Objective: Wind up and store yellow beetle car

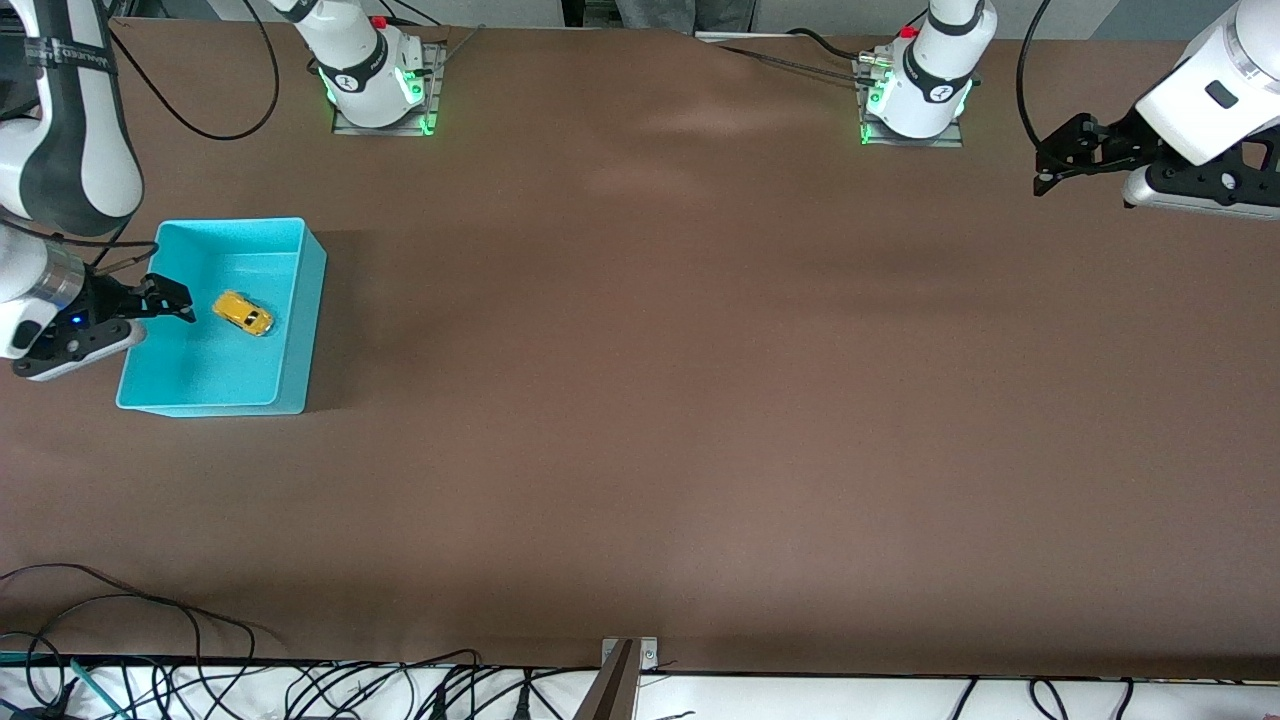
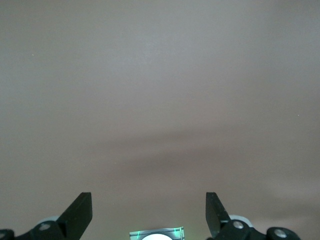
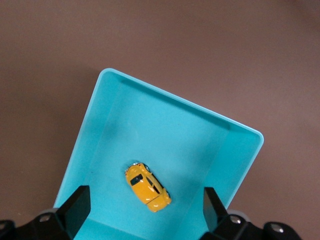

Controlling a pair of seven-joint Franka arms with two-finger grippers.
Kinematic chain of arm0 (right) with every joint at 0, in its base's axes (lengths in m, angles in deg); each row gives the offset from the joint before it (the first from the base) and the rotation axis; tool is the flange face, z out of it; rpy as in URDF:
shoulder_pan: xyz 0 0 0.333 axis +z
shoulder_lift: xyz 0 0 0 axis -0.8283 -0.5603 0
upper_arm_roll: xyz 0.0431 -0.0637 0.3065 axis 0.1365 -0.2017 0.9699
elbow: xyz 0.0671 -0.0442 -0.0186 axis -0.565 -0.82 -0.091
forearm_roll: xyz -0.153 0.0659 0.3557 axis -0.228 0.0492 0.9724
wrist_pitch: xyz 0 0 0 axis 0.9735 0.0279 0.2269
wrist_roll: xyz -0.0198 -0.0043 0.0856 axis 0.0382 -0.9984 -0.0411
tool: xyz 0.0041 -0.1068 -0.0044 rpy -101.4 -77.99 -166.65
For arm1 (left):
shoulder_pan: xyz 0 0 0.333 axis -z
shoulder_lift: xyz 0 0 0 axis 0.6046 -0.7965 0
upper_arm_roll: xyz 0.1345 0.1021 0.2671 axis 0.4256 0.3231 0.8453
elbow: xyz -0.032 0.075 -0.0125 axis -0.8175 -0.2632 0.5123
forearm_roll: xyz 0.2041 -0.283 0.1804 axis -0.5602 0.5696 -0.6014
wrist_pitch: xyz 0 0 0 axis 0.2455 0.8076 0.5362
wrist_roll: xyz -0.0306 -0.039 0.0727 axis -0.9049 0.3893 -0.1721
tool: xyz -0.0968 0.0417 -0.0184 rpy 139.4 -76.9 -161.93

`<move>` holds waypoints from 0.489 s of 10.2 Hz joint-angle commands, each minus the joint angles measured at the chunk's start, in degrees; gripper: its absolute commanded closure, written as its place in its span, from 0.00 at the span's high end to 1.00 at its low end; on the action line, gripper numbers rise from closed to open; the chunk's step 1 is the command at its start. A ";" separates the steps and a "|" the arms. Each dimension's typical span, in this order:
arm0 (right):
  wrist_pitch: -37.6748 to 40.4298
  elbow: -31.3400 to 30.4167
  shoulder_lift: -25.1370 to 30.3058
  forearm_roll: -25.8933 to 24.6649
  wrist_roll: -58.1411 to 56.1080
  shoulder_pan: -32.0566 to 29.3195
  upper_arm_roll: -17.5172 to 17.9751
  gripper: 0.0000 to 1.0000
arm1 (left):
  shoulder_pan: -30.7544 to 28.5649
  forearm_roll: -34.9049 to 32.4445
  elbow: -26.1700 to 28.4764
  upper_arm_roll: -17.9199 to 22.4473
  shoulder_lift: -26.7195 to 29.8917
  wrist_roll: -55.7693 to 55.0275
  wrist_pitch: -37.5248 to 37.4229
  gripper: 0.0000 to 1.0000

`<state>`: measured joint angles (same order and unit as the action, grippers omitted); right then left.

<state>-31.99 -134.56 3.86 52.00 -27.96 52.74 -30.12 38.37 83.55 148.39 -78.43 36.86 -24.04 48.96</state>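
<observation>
The yellow beetle car (image 1: 243, 313) lies on the floor of the turquoise bin (image 1: 306, 300) at the right arm's end of the table. It also shows in the right wrist view (image 3: 147, 186), inside the bin (image 3: 170, 97). My right gripper (image 1: 168, 297) is open and empty, up over the bin's edge beside the car, and its fingers stand wide apart in the right wrist view (image 3: 146, 210). My left gripper (image 1: 1058, 160) is open and empty over bare table at the left arm's end, seen open in the left wrist view (image 2: 149, 212).
The brown table (image 1: 680, 380) spreads wide between the bin and the left arm. The two arm bases (image 1: 378, 75) stand along the edge farthest from the front camera. Cables (image 1: 200, 660) and a metal bracket (image 1: 625, 670) lie at the nearest edge.
</observation>
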 commanded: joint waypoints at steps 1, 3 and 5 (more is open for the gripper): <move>4.93 5.01 -0.93 2.63 15.20 0.37 1.30 1.00 | -0.11 0.86 -2.37 0.04 -1.04 -0.77 -1.51 1.00; 6.07 6.59 -0.14 2.73 17.70 0.46 2.70 1.00 | -0.37 0.86 -2.37 0.04 -1.04 -0.77 -1.51 1.00; 14.38 14.46 0.04 2.55 19.36 0.46 3.07 1.00 | -0.38 0.86 -2.37 0.04 -1.04 -0.77 -1.51 1.00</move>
<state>-24.41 -126.67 4.00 53.55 -10.38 53.31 -27.28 38.29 83.55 148.39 -78.28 36.86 -24.04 48.96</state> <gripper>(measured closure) 0.000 0.000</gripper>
